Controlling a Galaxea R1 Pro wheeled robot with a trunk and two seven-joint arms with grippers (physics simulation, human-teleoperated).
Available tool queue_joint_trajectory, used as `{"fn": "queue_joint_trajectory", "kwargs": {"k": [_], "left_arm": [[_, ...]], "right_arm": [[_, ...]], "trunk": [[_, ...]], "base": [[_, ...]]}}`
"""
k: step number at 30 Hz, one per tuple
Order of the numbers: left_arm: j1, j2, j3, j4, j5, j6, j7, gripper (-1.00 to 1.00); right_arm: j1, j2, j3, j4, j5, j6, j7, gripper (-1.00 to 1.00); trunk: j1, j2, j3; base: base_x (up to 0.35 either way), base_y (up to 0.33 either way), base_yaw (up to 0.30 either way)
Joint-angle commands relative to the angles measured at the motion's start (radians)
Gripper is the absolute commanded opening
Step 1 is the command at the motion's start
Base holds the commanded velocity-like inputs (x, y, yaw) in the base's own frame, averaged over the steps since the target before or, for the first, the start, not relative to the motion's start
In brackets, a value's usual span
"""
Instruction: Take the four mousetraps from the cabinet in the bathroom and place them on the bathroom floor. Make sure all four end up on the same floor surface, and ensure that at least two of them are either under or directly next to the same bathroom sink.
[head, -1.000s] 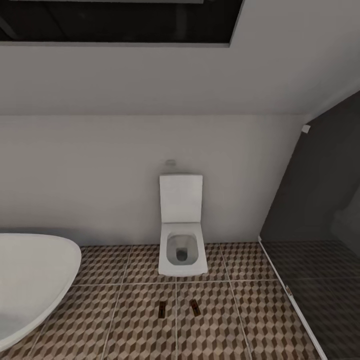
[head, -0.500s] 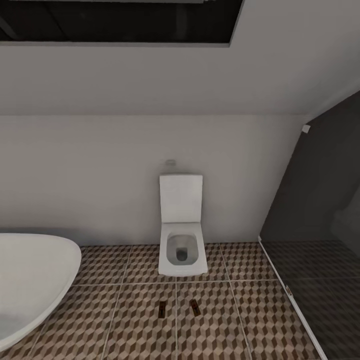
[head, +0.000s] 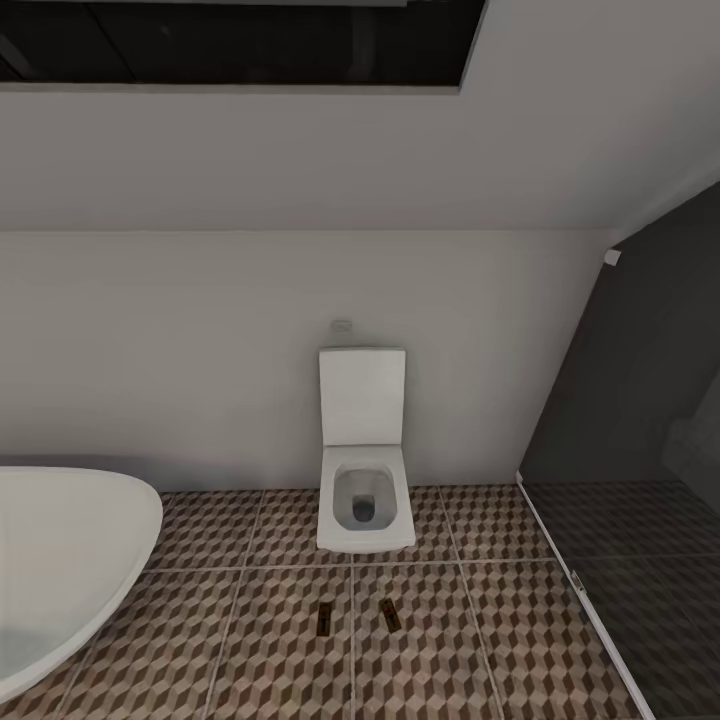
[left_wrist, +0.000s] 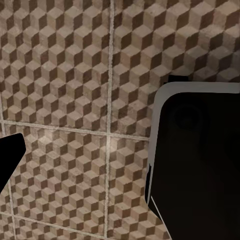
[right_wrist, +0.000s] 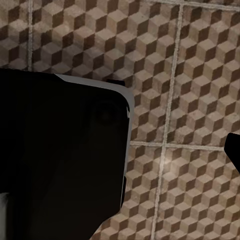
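Two mousetraps lie flat on the cube-patterned bathroom floor (head: 270, 660) in front of the toilet, a hand's width apart: one mousetrap (head: 324, 620) to the left and the other mousetrap (head: 391, 618) to the right. The cabinet and the sink are out of view. In the left wrist view a dark fingertip (left_wrist: 9, 154) of my left gripper sits at the picture's edge over bare tiles. The right wrist view shows a dark fingertip (right_wrist: 233, 148) of my right gripper at the edge, also over bare tiles. Nothing is held in either gripper.
A white toilet (head: 365, 495) stands against the back wall. A white oval bathtub (head: 60, 560) fills the near left. A dark glass shower partition (head: 620, 560) closes the right. My black, grey-rimmed base (left_wrist: 200, 160) shows in both wrist views.
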Motion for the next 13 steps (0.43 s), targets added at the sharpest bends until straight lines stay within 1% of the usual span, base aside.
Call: {"fn": "queue_joint_trajectory", "kwargs": {"k": [1, 13], "left_arm": [[-0.001, -0.001, -0.008, 0.003, 0.007, -0.005, 0.000, 1.00], [-0.001, -0.001, -0.008, 0.003, 0.007, -0.005, 0.000, 1.00]], "right_arm": [[-0.001, 0.000, 0.009, 0.000, -0.007, -0.003, -0.003, 1.00], [-0.001, 0.000, 0.009, 0.000, -0.007, -0.002, -0.003, 1.00]], "trunk": [[0.001, -0.002, -0.002], [0.001, -0.002, -0.002]], "base": [[0.000, 0.000, 0.000], [0.000, 0.000, 0.000]]}}
